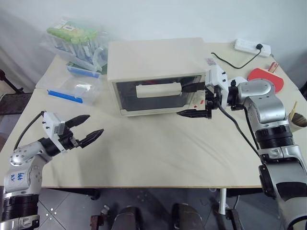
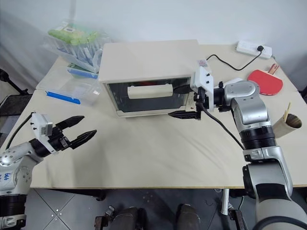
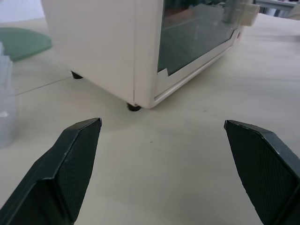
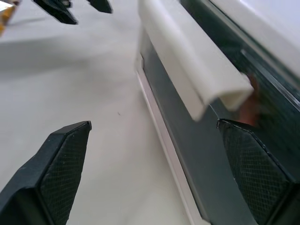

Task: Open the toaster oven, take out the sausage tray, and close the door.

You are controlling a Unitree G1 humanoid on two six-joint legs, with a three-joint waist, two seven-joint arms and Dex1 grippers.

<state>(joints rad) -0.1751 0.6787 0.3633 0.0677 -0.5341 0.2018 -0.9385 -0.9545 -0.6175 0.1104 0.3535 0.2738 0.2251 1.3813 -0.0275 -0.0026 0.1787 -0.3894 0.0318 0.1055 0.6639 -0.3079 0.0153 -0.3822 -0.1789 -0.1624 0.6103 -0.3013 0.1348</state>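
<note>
The cream toaster oven (image 1: 153, 60) stands at the middle back of the table with its glass door (image 1: 144, 98) shut. My right gripper (image 1: 189, 101) is open at the right end of the door's cream bar handle (image 1: 158, 90). One finger (image 4: 258, 164) lies close to the glass and the other (image 4: 61, 164) is out over the table, with the handle end (image 4: 192, 70) ahead between them. My left gripper (image 1: 91, 125) hangs open and empty over the table, left of and in front of the oven. The sausage tray is hidden behind the dark glass.
Clear plastic boxes with blue lids (image 1: 74, 88) and a rack of green-topped containers (image 1: 76, 38) stand at the back left. A white power strip (image 1: 252, 46), a red paddle (image 1: 264, 76) and a brown cone (image 1: 300, 117) lie on the right. Bare tabletop (image 1: 153, 148) spreads before the oven.
</note>
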